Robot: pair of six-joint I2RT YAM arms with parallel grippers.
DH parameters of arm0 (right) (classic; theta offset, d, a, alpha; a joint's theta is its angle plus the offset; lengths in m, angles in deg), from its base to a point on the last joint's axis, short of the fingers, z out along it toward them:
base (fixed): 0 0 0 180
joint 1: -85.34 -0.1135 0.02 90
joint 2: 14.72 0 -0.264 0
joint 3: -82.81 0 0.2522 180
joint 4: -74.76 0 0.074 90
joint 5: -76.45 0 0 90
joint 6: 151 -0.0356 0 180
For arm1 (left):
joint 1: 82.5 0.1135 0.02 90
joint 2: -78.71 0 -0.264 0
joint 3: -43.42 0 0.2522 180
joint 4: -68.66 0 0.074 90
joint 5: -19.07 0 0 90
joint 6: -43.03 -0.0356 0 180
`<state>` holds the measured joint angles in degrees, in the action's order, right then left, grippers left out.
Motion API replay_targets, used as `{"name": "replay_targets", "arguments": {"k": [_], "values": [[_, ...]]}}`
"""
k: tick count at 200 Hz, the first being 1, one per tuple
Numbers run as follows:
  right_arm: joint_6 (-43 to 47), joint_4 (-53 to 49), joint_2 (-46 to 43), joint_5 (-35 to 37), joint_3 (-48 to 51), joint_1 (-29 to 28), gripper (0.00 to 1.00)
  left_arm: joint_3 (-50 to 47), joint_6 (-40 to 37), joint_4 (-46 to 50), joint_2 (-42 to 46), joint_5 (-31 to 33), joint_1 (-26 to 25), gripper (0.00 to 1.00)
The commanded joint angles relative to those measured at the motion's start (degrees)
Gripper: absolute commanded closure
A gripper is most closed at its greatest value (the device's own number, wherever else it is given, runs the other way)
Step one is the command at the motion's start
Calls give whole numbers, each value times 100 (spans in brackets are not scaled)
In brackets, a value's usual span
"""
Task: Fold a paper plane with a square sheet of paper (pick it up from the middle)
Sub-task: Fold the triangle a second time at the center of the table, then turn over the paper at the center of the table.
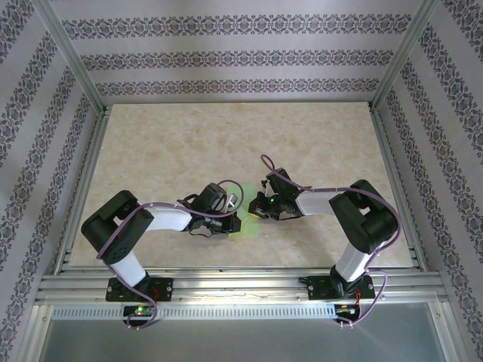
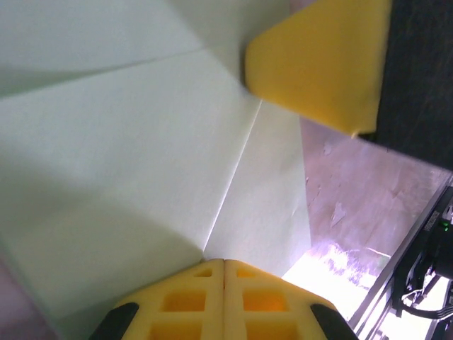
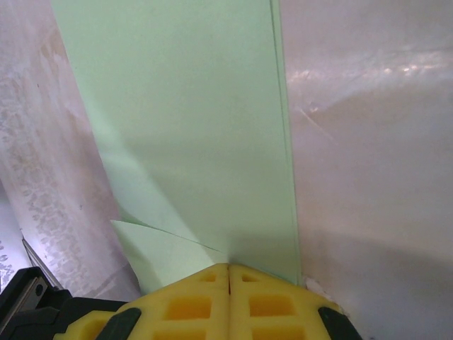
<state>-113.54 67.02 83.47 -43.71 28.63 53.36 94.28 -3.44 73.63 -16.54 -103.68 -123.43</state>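
Left end effector and right end effector are both clenched, tips touching the folded green paper.

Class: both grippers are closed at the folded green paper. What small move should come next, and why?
Probably slide the shut left gripper along the long folded edge of the paper to sharpen it, with the shut right gripper pinning it: the stacked layers look loose.

Bright, even light; blown-out glare on the table; soft shadows across blurred paper.
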Motion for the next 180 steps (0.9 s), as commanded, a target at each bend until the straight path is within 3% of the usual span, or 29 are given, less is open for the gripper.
{"name": "replay_targets", "arguments": {"k": [1, 63, 113, 143, 180], "values": [[-20, -426, 69, 357, 166, 88, 100, -314, -150, 616, 267, 58, -69, 97], [-29, -401, 6, 365, 175, 70, 100, -1277, 288, 335, 1159, 104, -66, 95], [41, -340, 5, 194, 16, 12, 100, -768, 17, 658, 1974, 159, -8, 88], [111, -277, -219, 20, -165, -34, 100, -220, -280, 693, 1540, 180, 331, 88], [85, -553, -833, 135, -206, 3, 83, 676, -804, 1078, 550, 57, 586, 91]]}}
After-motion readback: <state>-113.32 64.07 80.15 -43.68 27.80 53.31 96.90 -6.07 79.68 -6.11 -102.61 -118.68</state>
